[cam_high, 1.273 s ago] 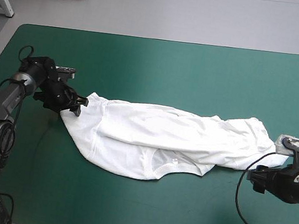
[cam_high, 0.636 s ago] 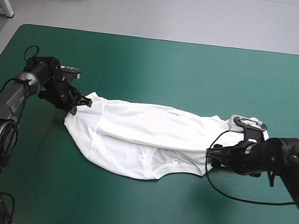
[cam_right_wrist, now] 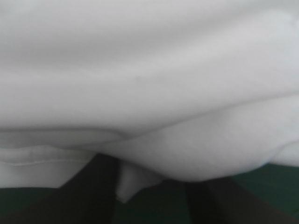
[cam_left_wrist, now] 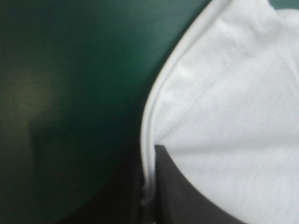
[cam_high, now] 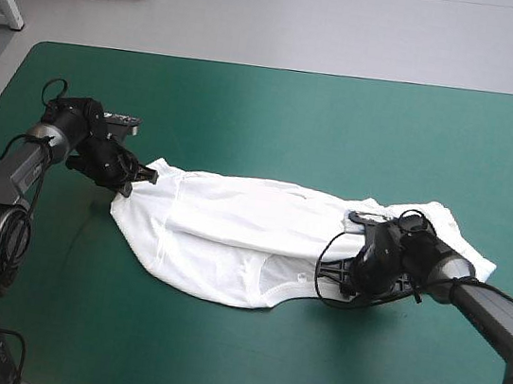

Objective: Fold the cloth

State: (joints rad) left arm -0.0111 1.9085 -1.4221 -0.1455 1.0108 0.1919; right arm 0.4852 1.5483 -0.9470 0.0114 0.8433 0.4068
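Observation:
The white T-shirt (cam_high: 252,225) lies in a long flattened band across the middle of the table, its lower layer bulging toward the front edge. My left gripper (cam_high: 141,179) sits at the shirt's left end. In the left wrist view it (cam_left_wrist: 152,156) is shut on the stitched hem of the T-shirt (cam_left_wrist: 233,93). My right gripper (cam_high: 338,275) is low over the shirt's right part, at its front edge. In the right wrist view its black fingers (cam_right_wrist: 93,191) stand apart, a small fold of the T-shirt (cam_right_wrist: 149,70) hanging between them.
The teal-green cover (cam_high: 295,121) runs wide beyond the shirt toward the far edge, and a broad strip of it (cam_high: 214,358) lies between the shirt and the front edge. The shirt's right end (cam_high: 467,255) reaches past my right arm.
My right arm has swept left from beyond the shirt's right end to its front edge, and its fingers have drawn closer together. The left gripper shut on the hem just now and has stayed in place.

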